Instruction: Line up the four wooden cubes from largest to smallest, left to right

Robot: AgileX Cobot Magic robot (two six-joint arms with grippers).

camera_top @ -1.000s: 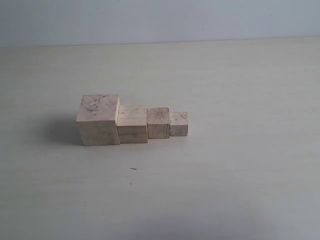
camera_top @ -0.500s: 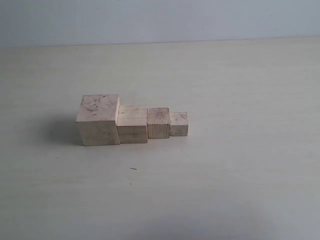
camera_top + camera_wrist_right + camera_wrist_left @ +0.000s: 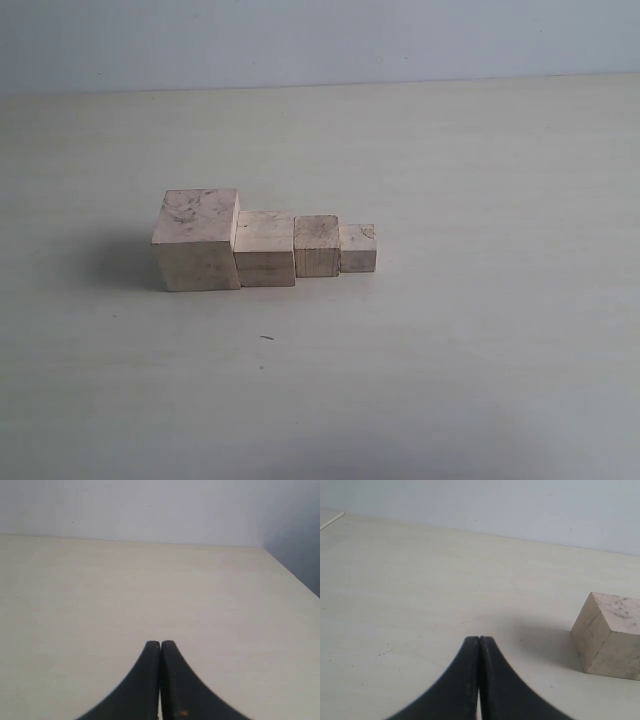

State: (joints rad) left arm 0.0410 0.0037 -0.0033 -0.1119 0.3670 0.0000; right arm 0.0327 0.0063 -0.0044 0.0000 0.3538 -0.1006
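Four cubes are seen touching in a row on the desk, largest leftmost, unmoved lately; the task is judged done. The left gripper is pressed closed, empty, well away from the largest cube. The right gripper is likewise closed, empty.

- The left pincer is closed: its two black, curved fingers press together along their inner edges up to the tips.
- The right pincer is closed the same way, tips touching, gripping nothing.
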